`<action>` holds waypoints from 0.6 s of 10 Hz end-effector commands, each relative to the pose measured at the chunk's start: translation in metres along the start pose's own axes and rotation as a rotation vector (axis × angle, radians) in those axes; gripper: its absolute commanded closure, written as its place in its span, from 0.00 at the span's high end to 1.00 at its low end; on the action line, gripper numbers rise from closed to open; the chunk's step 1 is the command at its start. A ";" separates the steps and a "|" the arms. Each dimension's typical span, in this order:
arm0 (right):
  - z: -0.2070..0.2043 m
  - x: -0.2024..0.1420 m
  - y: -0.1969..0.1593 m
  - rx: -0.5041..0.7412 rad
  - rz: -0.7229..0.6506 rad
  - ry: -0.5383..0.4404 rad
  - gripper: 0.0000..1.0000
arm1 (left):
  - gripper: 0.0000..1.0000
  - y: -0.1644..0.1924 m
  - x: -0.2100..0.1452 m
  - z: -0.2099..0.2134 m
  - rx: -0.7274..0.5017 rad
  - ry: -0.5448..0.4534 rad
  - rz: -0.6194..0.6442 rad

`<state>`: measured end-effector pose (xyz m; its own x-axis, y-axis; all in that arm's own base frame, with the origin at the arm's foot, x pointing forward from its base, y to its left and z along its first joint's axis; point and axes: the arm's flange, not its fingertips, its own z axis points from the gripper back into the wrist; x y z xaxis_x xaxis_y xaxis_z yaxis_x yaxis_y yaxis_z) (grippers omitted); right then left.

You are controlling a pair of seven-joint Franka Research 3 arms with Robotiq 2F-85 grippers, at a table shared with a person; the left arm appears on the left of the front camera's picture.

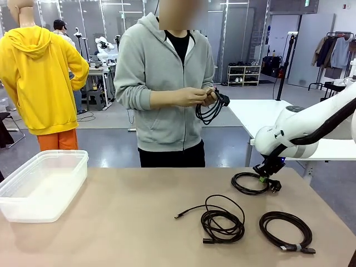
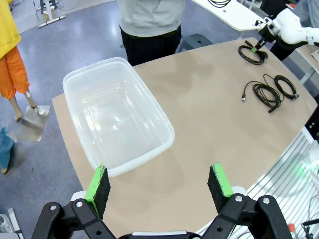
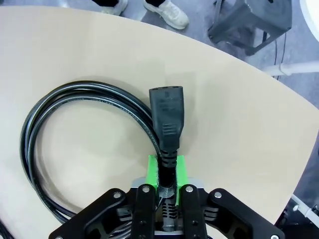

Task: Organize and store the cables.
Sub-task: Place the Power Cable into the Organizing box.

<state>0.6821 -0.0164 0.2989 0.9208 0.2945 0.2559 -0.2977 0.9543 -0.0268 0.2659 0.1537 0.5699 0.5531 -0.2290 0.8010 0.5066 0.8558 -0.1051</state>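
Power cable: coiled flat on table at 2 o'clock, pinched just behind plug by right gripper, jaws closed on it. Toward 4 to 5 o'clock: loose coil, tied coil. Fourth coil held in person's hands at 12 o'clock. Bin at 9 o'clock. Left gripper spread wide, holding nothing, raised high, short of bin.

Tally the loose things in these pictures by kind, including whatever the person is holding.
Thin black coiled cables: 4
Clear plastic bin: 1
Total: 5
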 end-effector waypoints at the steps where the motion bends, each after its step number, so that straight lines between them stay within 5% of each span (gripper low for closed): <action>1: 0.009 0.003 0.003 -0.030 -0.053 0.032 0.00 | 1.00 0.000 0.000 0.000 -0.007 -0.004 -0.011; 6: 0.105 -0.023 0.011 0.030 -0.121 0.059 0.00 | 1.00 0.000 0.000 0.000 -0.007 -0.004 -0.011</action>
<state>0.6507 -0.0186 0.3784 0.9503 0.2294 0.2104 -0.2350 0.9720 0.0016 0.2659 0.1537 0.5699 0.5532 -0.2291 0.8009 0.5066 0.8557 -0.1051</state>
